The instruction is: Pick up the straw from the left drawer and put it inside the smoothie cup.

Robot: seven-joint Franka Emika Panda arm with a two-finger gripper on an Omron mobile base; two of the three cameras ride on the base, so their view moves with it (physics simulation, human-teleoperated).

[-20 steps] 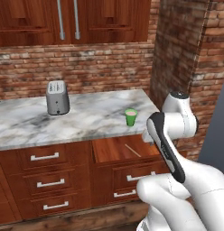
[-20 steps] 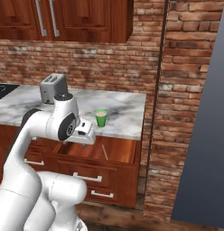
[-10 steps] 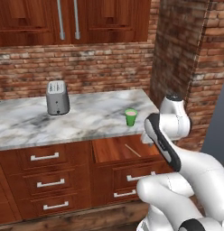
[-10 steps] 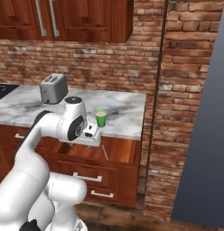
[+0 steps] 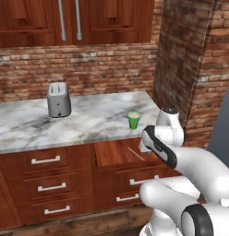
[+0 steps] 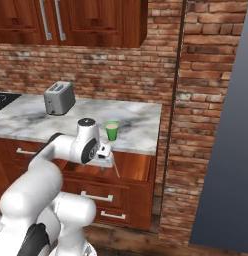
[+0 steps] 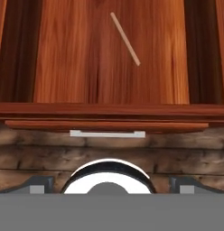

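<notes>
No text, label, brand, number or sign could be read anywhere in the three views. The toaster [image 5: 58,99] at left centre of the left base view had a plain grey side, and the smoothie cup [image 5: 133,119] near the middle of the frame was plain green.

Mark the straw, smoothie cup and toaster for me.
straw [image 7: 125,39]: hand view, mid-length of the stick.
smoothie cup [image 5: 133,120]: left base view, green side wall.
toaster [image 6: 59,98]: right base view, grey front face.
</notes>
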